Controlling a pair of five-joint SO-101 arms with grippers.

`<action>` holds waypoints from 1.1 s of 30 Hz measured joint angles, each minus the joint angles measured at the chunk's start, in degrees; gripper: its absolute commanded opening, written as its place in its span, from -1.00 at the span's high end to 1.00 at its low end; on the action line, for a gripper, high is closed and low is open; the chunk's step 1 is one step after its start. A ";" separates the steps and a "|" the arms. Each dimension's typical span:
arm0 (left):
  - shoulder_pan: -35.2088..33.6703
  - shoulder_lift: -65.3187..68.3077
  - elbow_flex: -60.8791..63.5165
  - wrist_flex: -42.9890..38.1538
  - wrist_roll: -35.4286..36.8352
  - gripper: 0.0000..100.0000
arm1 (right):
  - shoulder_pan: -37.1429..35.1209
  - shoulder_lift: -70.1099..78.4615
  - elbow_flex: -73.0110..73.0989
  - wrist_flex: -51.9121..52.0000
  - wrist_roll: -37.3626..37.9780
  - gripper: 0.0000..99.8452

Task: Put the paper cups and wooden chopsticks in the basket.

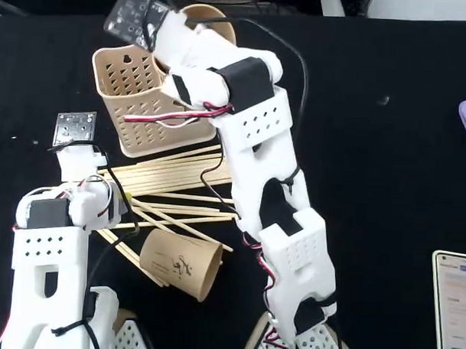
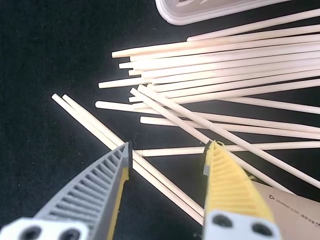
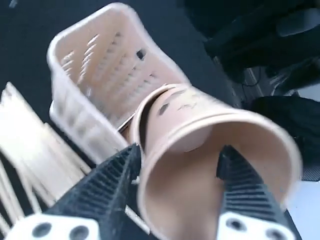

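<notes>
Right gripper (image 3: 179, 150) opening by paper cup (image 3: 200, 125), not holding it, jaws spread wide at its mouth. Cup tilted at rim of basket (image 3: 90, 55). Judged light, thin-walled, easily crushed: gentle squeeze on opposite sides. Wooden chopsticks (image 1: 172, 172) scattered on black table (image 1: 370, 187) just beside basket. Likely light, stiff, prone to roll: pinch across middle. Second paper cup (image 1: 180, 263) on its side, touching chopsticks. Left gripper (image 2: 167, 147) open, empty, above chopsticks.
</notes>
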 measured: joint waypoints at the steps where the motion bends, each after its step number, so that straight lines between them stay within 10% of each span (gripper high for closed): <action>1: 0.00 0.00 0.00 0.00 0.00 0.51 | 0.00 -0.09 -0.88 -1.32 -1.67 0.47; 17: 0.00 0.00 0.00 0.00 0.00 0.51 | 0.00 0.44 -4.92 -9.85 -9.85 0.48; 22: 0.00 0.00 0.00 0.00 0.00 0.51 | 0.00 -0.44 -12.75 -7.30 -9.85 0.96; 33: 0.00 0.00 0.00 0.00 0.00 0.51 | 0.70 3.69 -13.01 -4.04 -9.85 0.97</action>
